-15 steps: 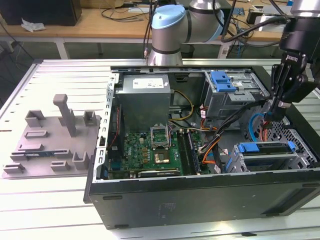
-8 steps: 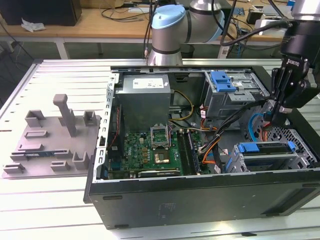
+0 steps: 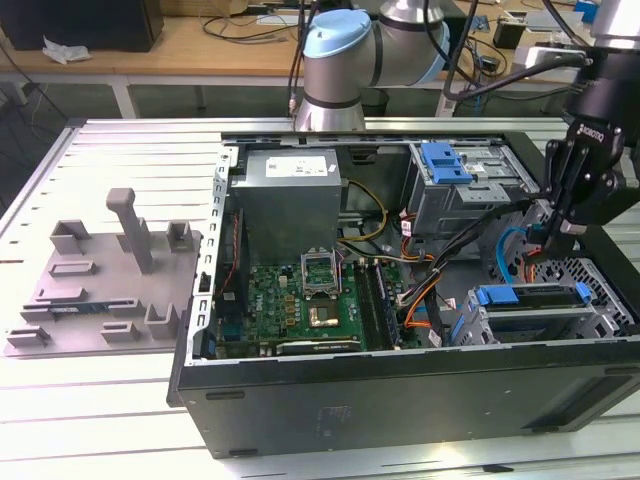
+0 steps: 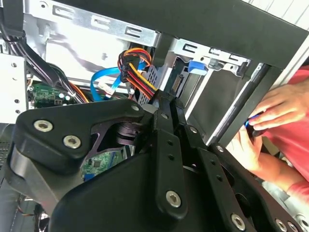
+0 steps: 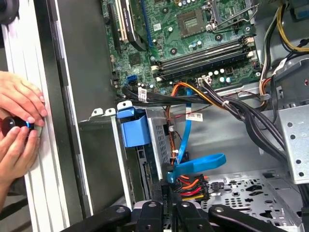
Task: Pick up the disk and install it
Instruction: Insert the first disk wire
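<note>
Closed gripper [image 4: 164, 104] nr pwr cables [image 4: 137, 72]

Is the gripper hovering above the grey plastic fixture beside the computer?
No, in the exterior view the gripper hangs over the open computer case, apart from the grey fixture.

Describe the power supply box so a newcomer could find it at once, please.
Look into the open black computer case on the table. In the exterior view, above the green motherboard, sits a plain grey metal box, the largest there, with a white sticker.
</note>
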Tool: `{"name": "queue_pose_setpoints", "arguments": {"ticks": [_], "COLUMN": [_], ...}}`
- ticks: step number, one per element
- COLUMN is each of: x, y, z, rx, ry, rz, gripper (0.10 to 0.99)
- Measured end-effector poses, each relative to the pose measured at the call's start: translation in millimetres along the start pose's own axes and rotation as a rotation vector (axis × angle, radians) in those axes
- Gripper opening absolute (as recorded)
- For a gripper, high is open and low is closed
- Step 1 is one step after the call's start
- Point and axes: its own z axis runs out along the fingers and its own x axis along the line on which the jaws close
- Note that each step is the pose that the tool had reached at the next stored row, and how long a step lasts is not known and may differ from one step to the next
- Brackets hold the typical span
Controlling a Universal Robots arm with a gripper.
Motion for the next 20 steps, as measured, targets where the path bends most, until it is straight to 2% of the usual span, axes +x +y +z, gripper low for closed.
{"name": "queue_pose_setpoints", "arguments": {"ticks": [7, 11, 19, 20], "x": [10.6, 19.4, 31.2, 32.2], "y": [-1.4, -2.0, -2.0, -1.9], "z": [3.4, 6.2, 10.0, 10.3], "rx": [0.001, 0.007, 0.016, 0.019], "ry": [-0.0296, -0.0439, -0.0540, -0.0601], "rz": [-0.012, -0.028, -0.049, -0.059], "gripper": [0.169, 0.169, 0.169, 0.169]}}
